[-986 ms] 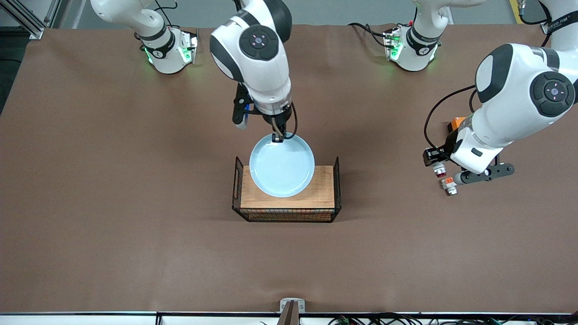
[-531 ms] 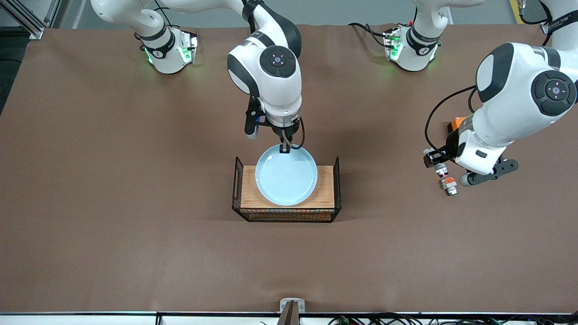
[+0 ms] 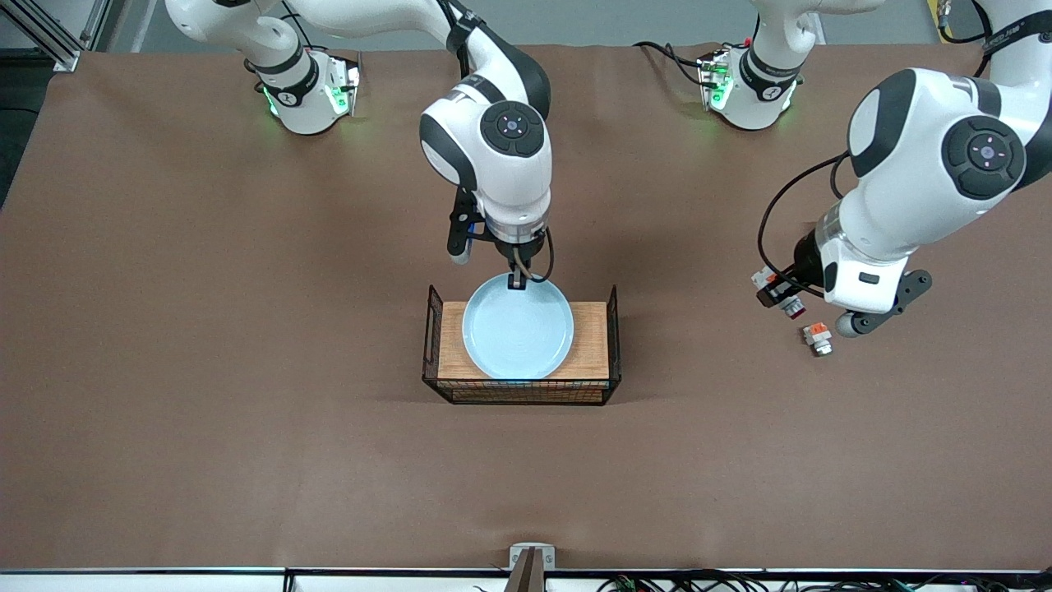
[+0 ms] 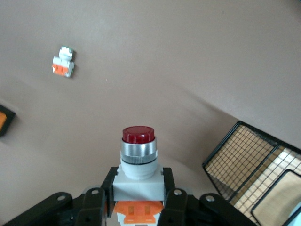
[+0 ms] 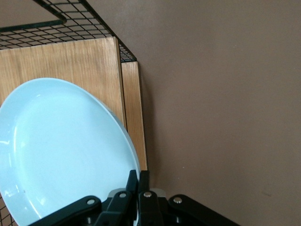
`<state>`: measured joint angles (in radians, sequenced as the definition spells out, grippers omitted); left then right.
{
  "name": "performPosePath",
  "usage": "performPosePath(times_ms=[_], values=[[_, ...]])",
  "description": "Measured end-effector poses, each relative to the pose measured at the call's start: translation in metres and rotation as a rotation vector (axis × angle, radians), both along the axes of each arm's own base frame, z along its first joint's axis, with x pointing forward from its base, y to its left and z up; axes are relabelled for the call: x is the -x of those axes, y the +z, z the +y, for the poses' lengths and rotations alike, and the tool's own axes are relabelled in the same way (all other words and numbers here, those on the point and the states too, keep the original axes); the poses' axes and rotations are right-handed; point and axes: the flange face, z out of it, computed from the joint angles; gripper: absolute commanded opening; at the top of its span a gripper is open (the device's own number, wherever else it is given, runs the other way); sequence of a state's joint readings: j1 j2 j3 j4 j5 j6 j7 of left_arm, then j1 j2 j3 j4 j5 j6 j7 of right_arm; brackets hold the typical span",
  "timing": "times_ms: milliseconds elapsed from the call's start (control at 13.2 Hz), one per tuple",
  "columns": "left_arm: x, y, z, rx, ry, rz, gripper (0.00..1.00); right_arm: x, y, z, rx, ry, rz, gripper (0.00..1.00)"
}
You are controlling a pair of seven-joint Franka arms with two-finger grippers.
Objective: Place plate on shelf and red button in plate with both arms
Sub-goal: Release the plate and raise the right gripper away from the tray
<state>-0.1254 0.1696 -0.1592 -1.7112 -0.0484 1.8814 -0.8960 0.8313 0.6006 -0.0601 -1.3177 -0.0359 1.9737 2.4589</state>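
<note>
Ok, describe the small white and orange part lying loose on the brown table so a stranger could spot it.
Start at the left gripper, shut on the red-capped white and orange push button over the left arm's end of the brown table. Nearer the front camera lies the small white and orange part. Its end is silver-white, not red, and nothing holds it.

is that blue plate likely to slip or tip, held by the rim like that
Possibly. The right gripper pinches the plate at one rim spot only, so it may sag or pivot. It looks smooth and glossy, probably slippery. It seems rigid, perhaps breakable, over the wooden shelf.
</note>
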Motion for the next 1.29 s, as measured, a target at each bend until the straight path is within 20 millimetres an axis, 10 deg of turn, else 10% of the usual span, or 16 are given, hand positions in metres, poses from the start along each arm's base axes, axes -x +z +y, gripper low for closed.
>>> performPosePath(times_ms=[76, 228, 1290], values=[[0.001, 0.0, -0.005, 0.0, 0.039, 0.002, 0.31, -0.001, -0.002, 0.0, 0.012, 0.005, -0.008, 0.14], [0.003, 0.002, -0.013, 0.001, 0.093, 0.005, 0.31, 0.0, -0.005, 0.0, 0.023, 0.012, -0.014, 1.0], [0.002, 0.025, -0.058, 0.032, 0.367, -0.014, 0.31, -0.04, 0.023, -0.03, 0.01, 0.158, -0.016, 1.0]])
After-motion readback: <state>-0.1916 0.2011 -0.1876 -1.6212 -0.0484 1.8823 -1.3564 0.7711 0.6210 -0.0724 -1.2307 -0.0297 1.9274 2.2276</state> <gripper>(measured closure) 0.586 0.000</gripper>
